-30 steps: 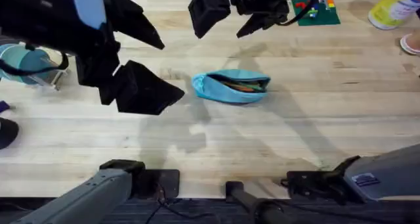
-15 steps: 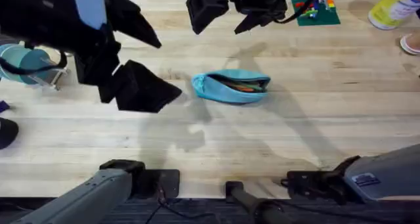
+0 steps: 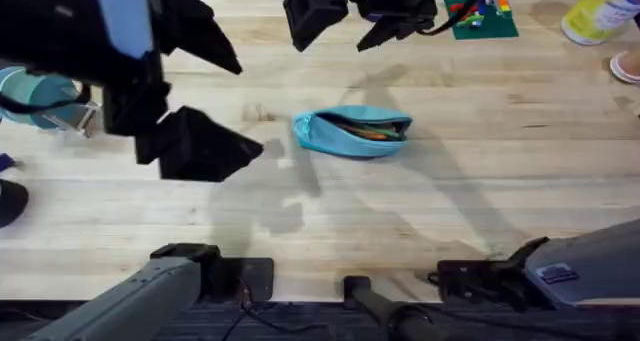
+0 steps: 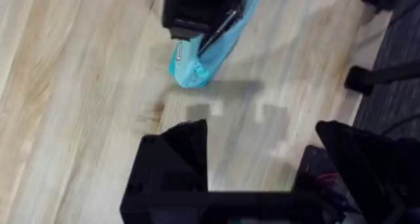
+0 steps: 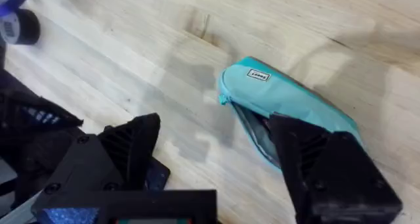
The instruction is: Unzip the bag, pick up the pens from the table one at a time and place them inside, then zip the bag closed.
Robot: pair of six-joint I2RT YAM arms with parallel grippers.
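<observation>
Surface: the table (image 3: 480, 171) is pale jointed wood, with a few bright items along its far edge and a teal object at its left side.
Bag position: the bag (image 3: 352, 132) lies on its side near the middle of the table, its zipper open along the top; something orange and green, probably the pens (image 3: 372, 134), shows inside the opening.
Left gripper: the left gripper (image 3: 200, 93) hangs above the table to the left of the bag, fingers wide apart and empty, near the bag but not touching it.
Right gripper: the right gripper (image 3: 348, 19) is raised over the far side of the table beyond the bag, fingers apart – it holds nothing.
Handling: the bag looks soft and light – it will probably slide or fold if it is pulled from one end only.
Where to hold: I judge the tapered left end (image 5: 230, 86) near the small label is the good place to pinch, while the other gripper takes the zipper pull, which I cannot make out here.
Stage: it seems only the closing of the zipper is left.
</observation>
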